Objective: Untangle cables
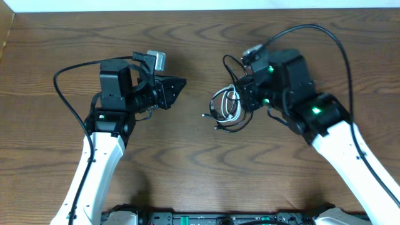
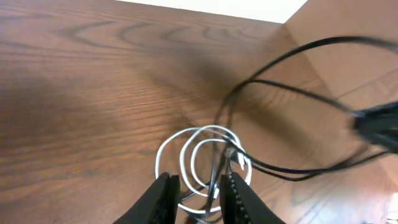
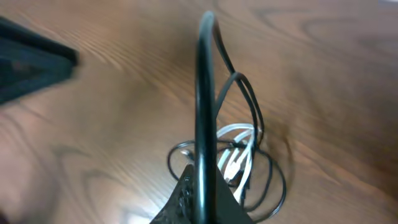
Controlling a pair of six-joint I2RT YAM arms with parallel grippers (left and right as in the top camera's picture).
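Pinching the black cable (image 3: 202, 93), the right gripper (image 1: 245, 99) has its jaws clamped together on the cord, which rises from the dark fingertips in one smooth, glossy arc. The rest of that cable falls away in thin loose loops, some lifted off the table (image 1: 187, 162) and strung toward the gripper, others also hanging in the air. The white cable (image 1: 233, 107) sits in the same bundle – two or three neat round rings, one inside the other, hanging above the wood with black strands crossing over and through them. The whole tangle hangs right of the table's middle, just at the right gripper's tips.

The left gripper (image 2: 200, 199) points toward the bundle from the left, apart from it in the overhead view. Its two matte black fingers, tapered and ribbed on their inner faces, stand a little apart with nothing between them – a released pose above bare wood. The tabletop is brown with a strong wavy grain and a soft sheen.
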